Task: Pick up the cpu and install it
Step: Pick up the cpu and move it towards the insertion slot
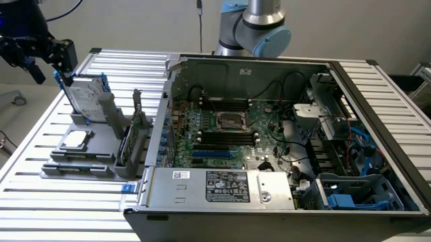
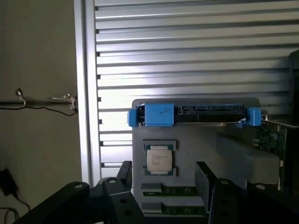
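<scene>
The claw [image 1: 52, 70] hangs in the upper left of the exterior frame. Its black, angular fingers [image 2: 124, 173] are spread wide with nothing between them. It touches nothing and sits just above the top edge of the hard drive [image 1: 86, 97].

The hard drive is a silver rectangular slab in a bright blue plastic frame, standing upright in a slot. In the wrist view it appears edge-on as a thin bar with blue ends [image 2: 191, 114].

The cpu [image 1: 76, 138] is lower in the exterior frame, at left of centre and apart from the claw. It is a small flat square with a pale, matte metal lid and a green rim. It lies flat in a square recess of the grey moulded holder [image 1: 94, 169]. In the wrist view the cpu [image 2: 160, 158] shows between the two open fingers. Narrow green memory sticks [image 2: 177, 190] lie in slots of the same holder [image 2: 224, 144].

A thin green expansion card [image 1: 138, 126] stands on edge at the holder's side nearest the open computer case [image 1: 377, 96].

The case is a dark sheet-metal box. Inside it are a green motherboard [image 1: 215, 146], a square metal-framed socket [image 1: 231, 121] near the board's centre, and a grey power supply [image 1: 222, 186] at the bottom.

Everything rests on a table [image 1: 40, 201] of ribbed aluminium slats.
</scene>
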Controlling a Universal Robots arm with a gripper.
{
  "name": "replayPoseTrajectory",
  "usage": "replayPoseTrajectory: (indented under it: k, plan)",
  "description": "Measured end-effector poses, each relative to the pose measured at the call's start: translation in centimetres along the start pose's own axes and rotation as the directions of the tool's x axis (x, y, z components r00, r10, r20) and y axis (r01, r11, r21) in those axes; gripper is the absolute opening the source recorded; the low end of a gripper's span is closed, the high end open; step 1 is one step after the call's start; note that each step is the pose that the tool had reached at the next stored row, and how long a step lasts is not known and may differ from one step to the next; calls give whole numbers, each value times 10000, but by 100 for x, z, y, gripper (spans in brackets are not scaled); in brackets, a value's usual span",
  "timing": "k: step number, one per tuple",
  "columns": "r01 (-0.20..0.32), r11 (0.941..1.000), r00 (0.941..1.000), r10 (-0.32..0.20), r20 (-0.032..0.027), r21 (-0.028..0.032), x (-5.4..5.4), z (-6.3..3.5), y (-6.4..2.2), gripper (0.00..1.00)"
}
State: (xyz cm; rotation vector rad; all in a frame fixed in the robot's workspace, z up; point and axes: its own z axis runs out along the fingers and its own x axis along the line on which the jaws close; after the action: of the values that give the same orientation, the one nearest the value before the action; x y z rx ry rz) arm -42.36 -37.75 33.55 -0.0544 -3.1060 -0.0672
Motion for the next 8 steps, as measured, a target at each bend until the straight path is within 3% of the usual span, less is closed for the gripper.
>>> replayPoseTrajectory:
  k: [8]
  plan:
    - [110, 9999, 9999, -110, -54, 4, -10, 136, -151, 65]
